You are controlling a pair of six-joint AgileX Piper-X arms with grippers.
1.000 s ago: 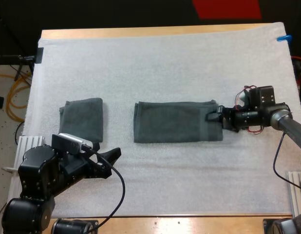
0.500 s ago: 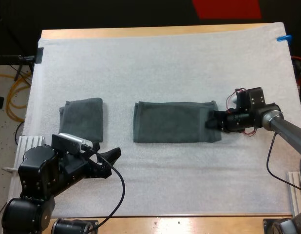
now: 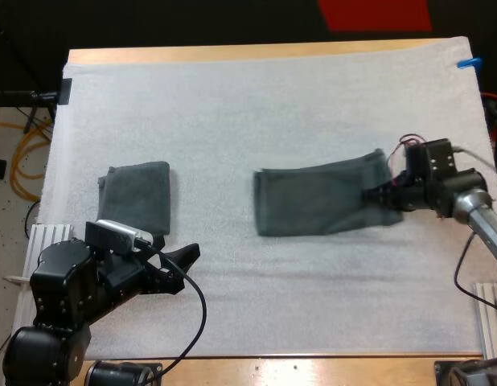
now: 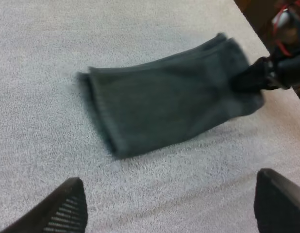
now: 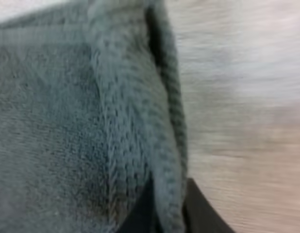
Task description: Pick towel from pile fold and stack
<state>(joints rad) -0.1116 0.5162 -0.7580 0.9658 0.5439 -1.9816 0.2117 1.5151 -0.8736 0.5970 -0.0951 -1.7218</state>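
The right end effector (image 3: 379, 195) pinches the right end of the towel (image 3: 317, 203) — its long axis runs leftward toward the folded towel (image 3: 137, 197), nearer the wide-open left end effector (image 3: 181, 268)

We seem to be in a robotics lab: a wooden table (image 3: 232, 53) under a white mat (image 3: 273, 104), with yellow cables (image 3: 25, 157) looping loose across the speckled floor (image 3: 6, 225) beside it.

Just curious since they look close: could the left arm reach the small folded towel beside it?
Probably yes: the left claw hangs open just beside the folded towel, with only bare mat between them.
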